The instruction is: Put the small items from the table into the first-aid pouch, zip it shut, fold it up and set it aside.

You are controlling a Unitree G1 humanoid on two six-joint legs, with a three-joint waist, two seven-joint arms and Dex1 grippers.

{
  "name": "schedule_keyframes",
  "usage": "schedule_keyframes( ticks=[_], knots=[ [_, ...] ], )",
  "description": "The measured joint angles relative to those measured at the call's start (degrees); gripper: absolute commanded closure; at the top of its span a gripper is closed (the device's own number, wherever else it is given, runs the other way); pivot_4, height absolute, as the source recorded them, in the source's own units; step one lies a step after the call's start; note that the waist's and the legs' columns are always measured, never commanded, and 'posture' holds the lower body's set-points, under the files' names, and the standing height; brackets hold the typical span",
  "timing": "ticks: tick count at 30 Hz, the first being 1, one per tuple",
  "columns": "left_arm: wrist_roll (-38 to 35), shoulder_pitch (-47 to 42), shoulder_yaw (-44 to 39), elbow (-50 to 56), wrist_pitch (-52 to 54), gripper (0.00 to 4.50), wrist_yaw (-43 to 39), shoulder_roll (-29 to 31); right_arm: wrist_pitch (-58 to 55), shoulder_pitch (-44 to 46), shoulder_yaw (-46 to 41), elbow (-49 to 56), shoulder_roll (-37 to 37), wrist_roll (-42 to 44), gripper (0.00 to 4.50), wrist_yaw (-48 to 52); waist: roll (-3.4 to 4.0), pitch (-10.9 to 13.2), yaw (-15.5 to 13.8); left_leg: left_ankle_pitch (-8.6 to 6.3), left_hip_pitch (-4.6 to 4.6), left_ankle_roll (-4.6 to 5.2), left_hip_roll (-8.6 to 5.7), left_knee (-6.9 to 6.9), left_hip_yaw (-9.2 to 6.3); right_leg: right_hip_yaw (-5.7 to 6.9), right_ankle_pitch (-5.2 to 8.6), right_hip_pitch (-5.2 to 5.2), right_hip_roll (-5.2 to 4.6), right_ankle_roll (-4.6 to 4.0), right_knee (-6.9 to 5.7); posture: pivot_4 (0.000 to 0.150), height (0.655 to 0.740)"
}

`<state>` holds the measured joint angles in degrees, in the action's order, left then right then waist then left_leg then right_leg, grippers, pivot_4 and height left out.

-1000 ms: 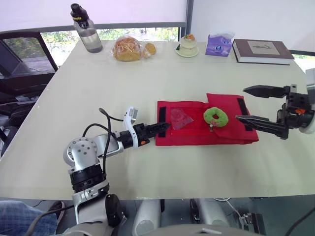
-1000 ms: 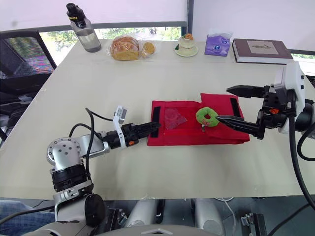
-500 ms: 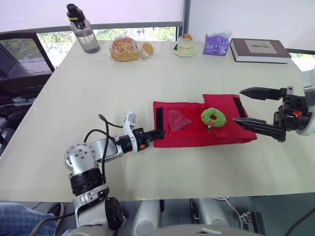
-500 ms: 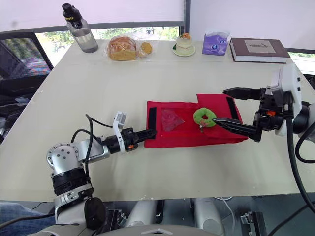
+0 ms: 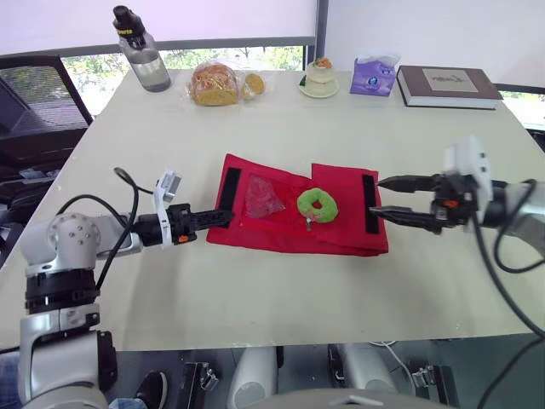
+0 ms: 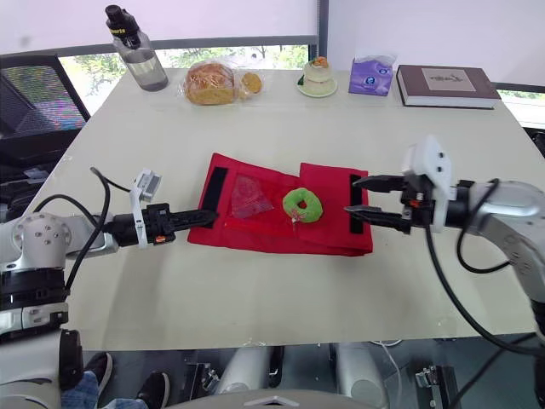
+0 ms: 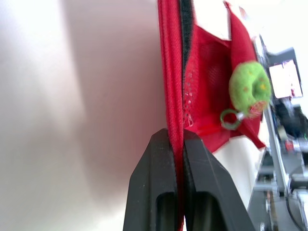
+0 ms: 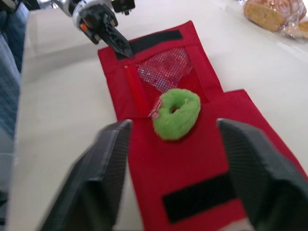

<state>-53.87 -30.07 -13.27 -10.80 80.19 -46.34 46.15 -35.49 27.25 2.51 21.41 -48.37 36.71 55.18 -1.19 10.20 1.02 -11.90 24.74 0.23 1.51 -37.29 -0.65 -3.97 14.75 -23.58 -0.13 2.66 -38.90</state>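
The red first-aid pouch (image 5: 341, 232) lies unfolded and flat in the middle of the table. A green ring toy (image 5: 318, 204) rests on top of it, and a clear packet (image 5: 262, 198) sits in its mesh pocket. My left gripper (image 5: 223, 215) is shut on the pouch's left edge; the left wrist view has the red hem (image 7: 172, 96) pinched between both fingers. My right gripper (image 5: 380, 196) is at the pouch's right end beside the black velcro strip (image 5: 369, 203), fingers apart and nothing between them.
Along the far edge stand a water bottle (image 5: 140, 51), bagged bread (image 5: 217, 85), a small cake on a plate (image 5: 322, 78), a purple tissue pack (image 5: 373, 77) and a book (image 5: 450, 85). A black chair (image 5: 34, 102) stands at the left.
My left gripper closed on the pouch's left edge and dragged the pouch leftward. My right gripper followed it left, and its fingers have drawn closer together.
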Motion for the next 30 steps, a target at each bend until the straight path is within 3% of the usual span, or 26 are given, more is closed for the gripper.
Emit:
schedule_keyframes(
  ticks=[3,4,13,23,30],
  knots=[
    [1.01,-3.85,3.55,-0.63,-0.90,4.50,-3.64,0.41,5.03,5.54,7.38,-6.78,6.68,-7.15,4.36,0.66,-0.02,0.01,-0.02,0.00,0.03,0.00,-0.06,-0.01,-0.01,0.03,-0.01,-0.02,0.07,0.02,-0.01,0.150,0.7400],
    [1.22,-5.37,4.80,-0.58,-1.42,4.50,-4.88,0.34,7.11,6.66,9.99,-9.33,9.01,-9.58,4.44,0.83,-0.02,0.01,-0.17,0.00,0.03,0.00,-0.07,-0.01,-0.06,0.06,-0.01,0.00,0.07,0.01,-0.02,0.150,0.7400],
    [0.43,-8.62,6.59,2.94,-1.08,4.50,-9.53,-0.82,22.35,9.72,18.43,-29.47,14.58,-25.53,4.44,3.12,-0.04,0.02,-0.17,0.00,0.07,0.00,-0.14,-0.01,-0.07,0.05,-0.01,0.02,-0.01,0.01,-0.01,0.150,0.7400],
    [-1.71,-19.28,11.25,5.64,-0.48,4.50,-9.28,-14.39,29.66,11.50,18.94,-38.01,21.30,-31.03,4.44,4.47,-0.15,-0.06,1.61,0.08,-0.23,0.01,-0.07,-0.08,-0.13,0.07,-0.10,0.24,0.13,0.00,-0.14,0.150,0.7400],
    [3.24,-21.91,16.98,1.44,-6.25,4.50,-10.75,-21.77,29.57,9.45,14.83,-38.85,24.35,-30.42,4.44,2.98,-0.16,-0.08,1.80,0.08,-0.32,0.00,-0.05,-0.03,-0.06,-0.01,-0.10,0.25,0.17,-0.01,-0.17,0.150,0.7400]
  ],
)
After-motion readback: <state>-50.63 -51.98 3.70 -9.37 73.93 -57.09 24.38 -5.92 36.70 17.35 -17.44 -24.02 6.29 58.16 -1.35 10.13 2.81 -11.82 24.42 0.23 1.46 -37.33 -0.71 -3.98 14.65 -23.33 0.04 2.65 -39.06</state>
